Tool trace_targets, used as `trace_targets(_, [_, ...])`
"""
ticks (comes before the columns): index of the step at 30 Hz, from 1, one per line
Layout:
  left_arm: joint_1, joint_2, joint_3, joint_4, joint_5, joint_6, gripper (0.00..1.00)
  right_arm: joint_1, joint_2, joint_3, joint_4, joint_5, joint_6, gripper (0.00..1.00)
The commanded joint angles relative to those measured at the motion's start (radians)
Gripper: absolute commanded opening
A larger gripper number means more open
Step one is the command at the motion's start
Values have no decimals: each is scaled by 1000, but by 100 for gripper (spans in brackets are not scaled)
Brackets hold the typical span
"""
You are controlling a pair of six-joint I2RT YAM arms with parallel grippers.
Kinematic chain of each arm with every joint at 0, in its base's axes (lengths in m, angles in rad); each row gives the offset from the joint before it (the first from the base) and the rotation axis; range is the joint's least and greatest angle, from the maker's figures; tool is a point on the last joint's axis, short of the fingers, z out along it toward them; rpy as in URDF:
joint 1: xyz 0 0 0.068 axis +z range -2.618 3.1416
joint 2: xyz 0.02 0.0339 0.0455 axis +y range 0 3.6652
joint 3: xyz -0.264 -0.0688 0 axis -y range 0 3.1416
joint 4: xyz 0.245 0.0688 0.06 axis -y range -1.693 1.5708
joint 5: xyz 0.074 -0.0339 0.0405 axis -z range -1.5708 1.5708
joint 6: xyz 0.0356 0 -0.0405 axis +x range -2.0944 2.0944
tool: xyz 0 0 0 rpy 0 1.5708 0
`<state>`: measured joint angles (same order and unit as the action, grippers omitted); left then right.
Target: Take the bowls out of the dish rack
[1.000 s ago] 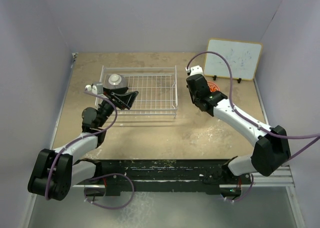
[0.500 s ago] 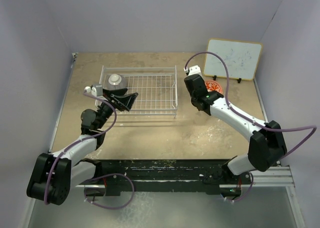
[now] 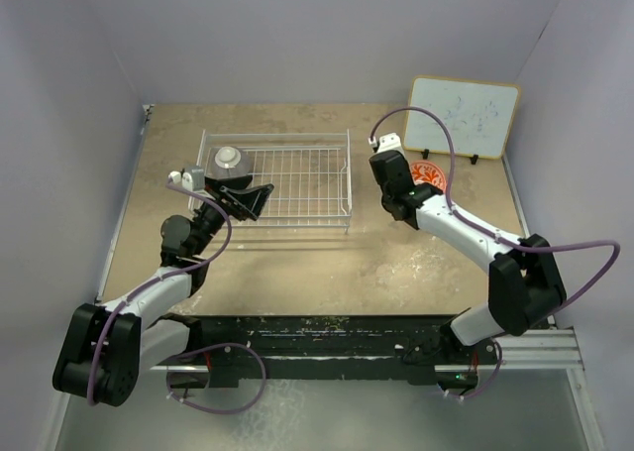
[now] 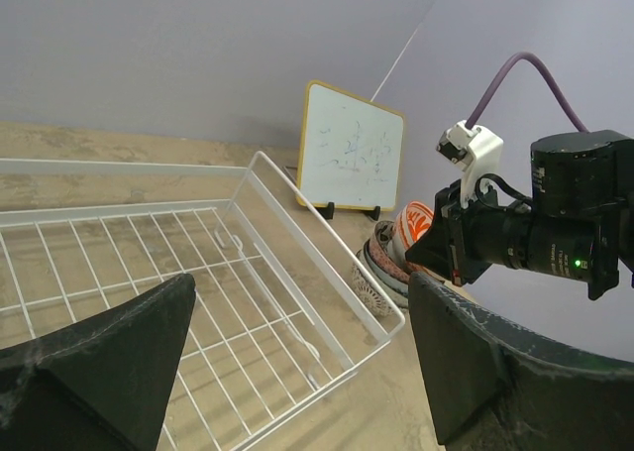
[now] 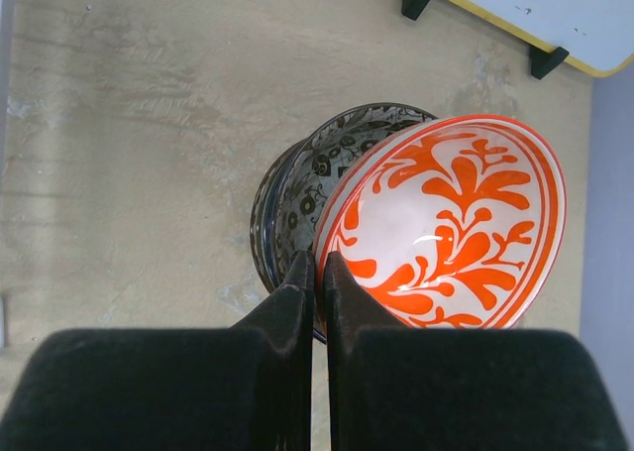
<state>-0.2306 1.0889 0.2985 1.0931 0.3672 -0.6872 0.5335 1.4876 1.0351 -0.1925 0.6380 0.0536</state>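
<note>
1. The dish rack [image 3: 307,178] holds one grey bowl [image 3: 229,158] in its far left corner
2. Right of the rack, on the table [image 3: 297,263] before the whiteboard [image 3: 463,117], a patterned bowl [image 5: 317,178] stands upright with the orange-and-white bowl [image 5: 446,223] leaning in it
3. The right gripper [image 5: 319,268], its arm stretched forward, is clenched on that orange-and-white bowl's rim, one finger on each side
4. The left gripper [image 3: 253,201] is released, fingers wide apart, over the rack's near left part and aimed along it to the right
5. The rack's long axis runs left to right; the gripped bowl's mouth tilts up towards the right wrist camera
</note>
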Motion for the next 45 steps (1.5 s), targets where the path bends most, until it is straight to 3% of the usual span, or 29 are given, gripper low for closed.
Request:
trace_targets(1, [-2, -10, -3, 39, -4, 12, 90, -13, -12, -2, 79, 40, -26, 0])
trace_targets(12, [-2, -23, -9, 15, -7, 22, 90, -18, -35, -20, 109, 5, -12, 1])
trace_targets(18, [-3, -4, -10, 33, 0, 12, 89, -18, -44, -19, 110, -18, 1, 9])
trace_targets(20, [-3, 0, -12, 39, 2, 9, 89, -19, -43, -17, 108, -23, 8, 20])
trace_targets(22, [-3, 1, -11, 40, 4, 8, 89, -19, -44, -14, 107, -32, 10, 23])
trace_targets(28, [-3, 3, -6, 40, 9, 6, 89, -18, -66, 8, 72, -21, 35, 27])
trace_targets(32, [-3, 12, -4, 41, 9, 6, 89, -18, -114, 4, 75, -42, 48, 27])
trace_targets(39, [-2, 38, 19, 9, -5, -5, 89, -25, -173, 1, 110, -232, 82, 26])
trace_targets(42, [-1, 42, 35, -42, -15, -4, 88, -41, -168, -11, 132, -240, 96, 15])
trace_targets(45, [-3, 31, 36, -88, -51, -3, 88, -57, -159, -17, 132, -238, 103, 11])
